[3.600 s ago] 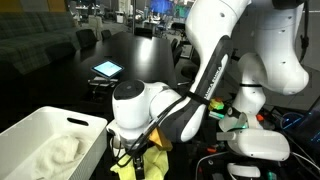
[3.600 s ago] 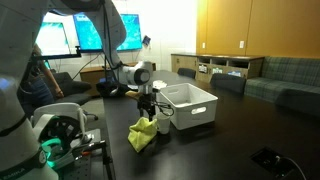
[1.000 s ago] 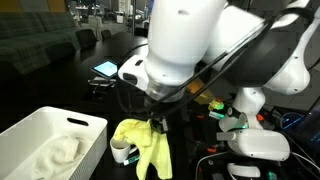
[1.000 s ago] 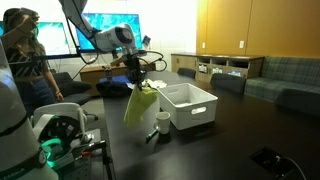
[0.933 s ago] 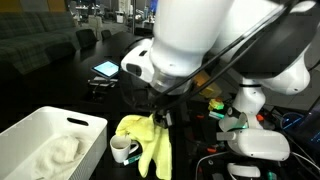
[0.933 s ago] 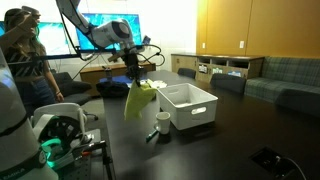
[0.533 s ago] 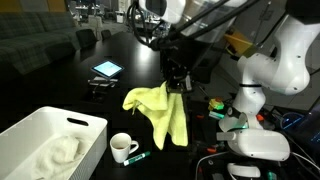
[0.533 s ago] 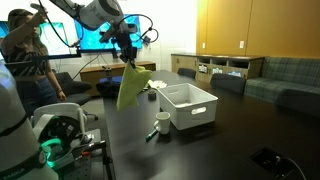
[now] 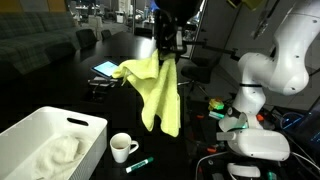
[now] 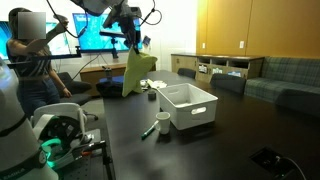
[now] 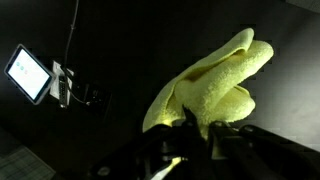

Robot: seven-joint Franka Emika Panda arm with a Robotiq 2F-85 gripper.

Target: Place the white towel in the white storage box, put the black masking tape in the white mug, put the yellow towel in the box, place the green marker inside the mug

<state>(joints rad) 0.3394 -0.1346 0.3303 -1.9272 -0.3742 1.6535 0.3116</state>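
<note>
The yellow towel (image 9: 155,90) hangs high above the table, with my gripper (image 9: 166,52) shut on its top edge; it also shows in the other exterior view, yellow towel (image 10: 135,72) under my gripper (image 10: 131,43). In the wrist view the yellow towel (image 11: 205,90) bunches between my fingers, gripper (image 11: 198,128). The white storage box (image 9: 28,130) stands at the lower left with the white towel (image 9: 55,152) inside it, box (image 10: 188,104). The white mug (image 9: 122,147) stands beside the box, mug (image 10: 163,121). The green marker (image 9: 138,163) lies on the table next to the mug, marker (image 10: 148,130). The black masking tape lies on the table beside the box.
A tablet (image 9: 107,69) lies on the dark table behind the towel, tablet (image 11: 27,74). Robot bases and cables (image 9: 250,140) crowd the right side. A person (image 10: 30,70) stands by the screens at the back.
My gripper has risen with the yellow towel and swung it away from the mug, so the cloth now hangs well above the table. Box and mug have not moved; the marker has rolled slightly away from the mug.
</note>
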